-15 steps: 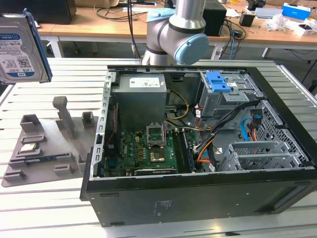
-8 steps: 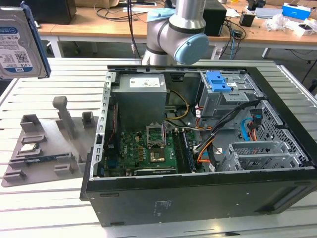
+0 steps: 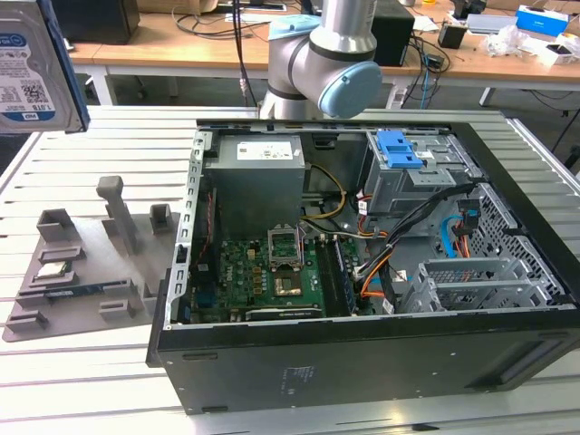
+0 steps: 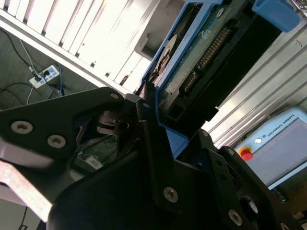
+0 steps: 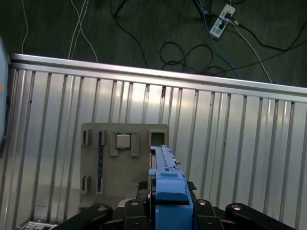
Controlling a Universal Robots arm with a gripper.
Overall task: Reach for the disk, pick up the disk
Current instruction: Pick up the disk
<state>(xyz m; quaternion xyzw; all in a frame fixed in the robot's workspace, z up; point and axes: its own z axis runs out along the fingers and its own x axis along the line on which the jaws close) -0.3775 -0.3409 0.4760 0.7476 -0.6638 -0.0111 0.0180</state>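
Observation:
The disk point(image 3: 32, 68), silver with a blue-and-white label and a blue side rail, hangs high in the air at the exterior view's upper left, well clear of the table. In the second wrist view its green circuit-board underside point(image 4: 201, 52) and blue rail sit clamped between the black fingers point(image 4: 146, 112) of my gripper point(image 4: 168, 125). In the first wrist view the disk's blue rail edge point(image 5: 168, 184) stands upright in my gripper point(image 5: 169, 203), far above the ribbed table. The gripper is shut on the disk.
An open computer case point(image 3: 362, 362) lies on the slatted table, with a grey drive cage and blue latch point(image 3: 399, 149) inside. A grey fixture plate point(image 3: 82, 272) point(image 5: 124, 163) holding a small square chip point(image 5: 123, 141) lies beside it. A teach pendant point(image 4: 283, 143) is nearby.

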